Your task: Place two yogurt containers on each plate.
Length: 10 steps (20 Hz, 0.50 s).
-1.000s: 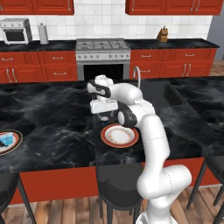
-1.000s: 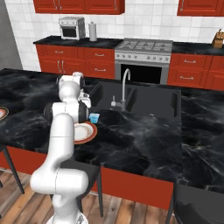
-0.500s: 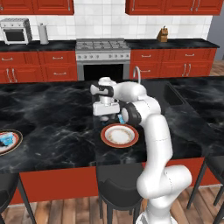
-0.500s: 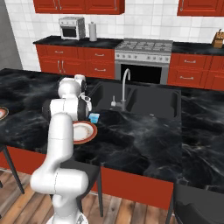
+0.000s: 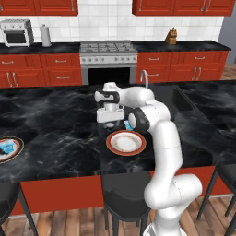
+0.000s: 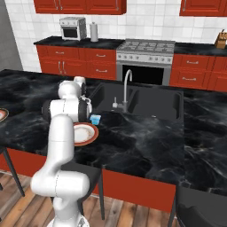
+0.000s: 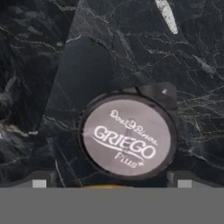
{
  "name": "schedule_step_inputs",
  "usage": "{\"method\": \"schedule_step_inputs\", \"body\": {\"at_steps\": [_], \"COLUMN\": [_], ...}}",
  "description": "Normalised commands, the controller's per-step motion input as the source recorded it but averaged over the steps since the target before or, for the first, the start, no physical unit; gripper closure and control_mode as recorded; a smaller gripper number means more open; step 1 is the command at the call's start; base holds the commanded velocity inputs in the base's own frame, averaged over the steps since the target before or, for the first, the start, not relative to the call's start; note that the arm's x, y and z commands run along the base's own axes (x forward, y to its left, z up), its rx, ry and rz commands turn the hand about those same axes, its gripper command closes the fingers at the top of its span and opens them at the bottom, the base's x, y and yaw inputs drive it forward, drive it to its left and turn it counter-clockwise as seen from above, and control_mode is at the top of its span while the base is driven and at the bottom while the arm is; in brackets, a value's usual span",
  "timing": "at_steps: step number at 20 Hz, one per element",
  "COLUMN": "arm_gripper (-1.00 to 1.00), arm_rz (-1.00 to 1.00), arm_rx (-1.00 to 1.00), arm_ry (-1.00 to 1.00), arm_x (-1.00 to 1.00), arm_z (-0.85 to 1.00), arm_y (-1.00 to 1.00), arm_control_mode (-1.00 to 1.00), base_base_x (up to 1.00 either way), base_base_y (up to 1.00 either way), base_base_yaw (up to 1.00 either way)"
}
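A round dark yogurt container [image 7: 128, 136] with a grey lid that reads "GRIEGO Plus" stands upright on the black marbled surface [image 7: 52, 78], directly under the pincer [image 7: 111, 186]; in the hand view it sits between the two finger tips [image 7: 39, 183] and a little ahead of them, and they are not touching it. The pincer is wide, with the jaws spread far apart and nothing held. In the left base view the pincer [image 5: 110, 120] points down over the surface, just behind the nearer plate [image 5: 126, 142], which has a red-orange rim and a pale centre and carries nothing. A light blue yogurt container [image 6: 95, 119] stands on the surface just beside the pincer, between it and the sink [image 6: 146, 104], and close to the far edge of this plate [image 6: 84, 133]. Well apart from the pincer, at the left end of the surface in the left base view, lies the second plate [image 5: 14, 152], with a light blue container [image 5: 5, 147] on it. Behind the surface are the faucet [image 6: 126, 86], red cabinets [image 5: 41, 73], a stove [image 5: 108, 48] and a toaster oven [image 5: 16, 33].
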Motion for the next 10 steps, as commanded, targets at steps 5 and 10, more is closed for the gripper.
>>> {"method": "schedule_step_inputs", "body": {"at_steps": [5, 10], "arm_gripper": [-1.0, -1.0], "arm_rz": [0.0, 0.0], "arm_rx": [0.0, 0.0], "arm_ry": [0.0, 0.0], "arm_x": [0.43, 0.13], "arm_z": [-0.04, -0.18], "arm_y": [0.0, 0.0], "arm_control_mode": [-1.0, -1.0], "base_base_x": [0.0, 0.0], "base_base_y": [0.0, 0.0], "base_base_yaw": [0.0, 0.0]}}
